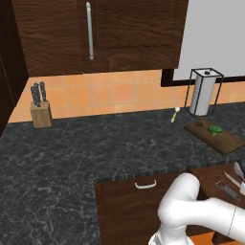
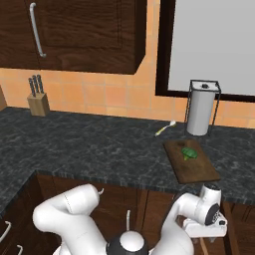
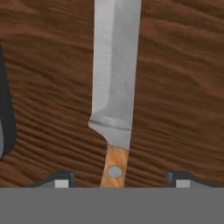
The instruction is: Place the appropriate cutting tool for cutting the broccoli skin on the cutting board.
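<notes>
The end effector (image 3: 118, 179) hangs over a steel-bladed knife with a wooden handle (image 3: 114, 100), fingertips apart either side of that handle; its long axis runs straight ahead. The dark brown wooden cutting board (image 2: 191, 167) lies far on the desk (image 2: 89, 147).

The arm (image 2: 69, 211) is showing glossy white, rounded shells with a dark round joint cap (image 2: 128, 245); the fingertips (image 3: 61, 180) are looking small, dark, with pale pads.
</notes>
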You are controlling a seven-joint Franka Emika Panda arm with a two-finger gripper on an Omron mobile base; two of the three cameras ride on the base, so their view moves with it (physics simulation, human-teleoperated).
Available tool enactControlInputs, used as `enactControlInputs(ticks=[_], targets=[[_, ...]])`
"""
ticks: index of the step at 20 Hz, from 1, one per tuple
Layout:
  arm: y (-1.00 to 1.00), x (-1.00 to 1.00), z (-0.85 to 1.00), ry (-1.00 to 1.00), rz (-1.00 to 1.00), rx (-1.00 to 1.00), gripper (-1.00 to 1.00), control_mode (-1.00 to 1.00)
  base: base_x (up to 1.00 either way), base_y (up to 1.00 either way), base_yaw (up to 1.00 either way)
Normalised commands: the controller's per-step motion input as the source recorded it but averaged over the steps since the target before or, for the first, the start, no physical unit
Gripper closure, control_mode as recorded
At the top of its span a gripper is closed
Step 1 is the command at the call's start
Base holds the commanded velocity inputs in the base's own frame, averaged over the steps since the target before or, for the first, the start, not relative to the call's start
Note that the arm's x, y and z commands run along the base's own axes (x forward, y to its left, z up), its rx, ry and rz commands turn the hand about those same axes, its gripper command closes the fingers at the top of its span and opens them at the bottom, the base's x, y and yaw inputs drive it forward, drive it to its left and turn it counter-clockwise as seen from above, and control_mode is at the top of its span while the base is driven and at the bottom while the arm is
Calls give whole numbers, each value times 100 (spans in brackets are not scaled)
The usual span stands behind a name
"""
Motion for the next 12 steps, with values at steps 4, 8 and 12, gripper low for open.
enactControlInputs(ticks=[4,8,12], targets=[[4,-43,-55,-19,1,1,100,-100,0,0,0],[36,-26,-31,-14,0,0,100,-100,0,0,0],[43,-43,-9,-7,0,0,100,-100,0,0,0]])
